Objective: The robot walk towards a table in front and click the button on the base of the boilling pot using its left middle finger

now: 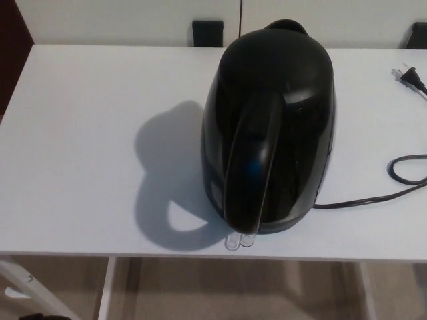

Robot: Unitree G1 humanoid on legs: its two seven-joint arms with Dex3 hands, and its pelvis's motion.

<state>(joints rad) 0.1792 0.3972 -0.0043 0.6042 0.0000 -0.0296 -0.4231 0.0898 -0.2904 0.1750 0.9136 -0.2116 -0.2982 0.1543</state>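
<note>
A glossy black boiling pot (pixel 270 127) stands on a white table (pixel 87 133), a little right of the middle and close to the front edge. Its handle (pixel 250 170) faces me and runs down toward the base. A small clear button lever (pixel 239 241) sticks out from under the base at the front, just inside the table's edge. Neither of my hands shows in the head view.
A black power cord (pixel 383 193) leaves the pot's right side, loops at the right edge, and ends in a plug (pixel 408 75) at the back right. The pot's shadow lies to its left. Two small dark blocks show behind the table. White table legs (pixel 107 290) show below.
</note>
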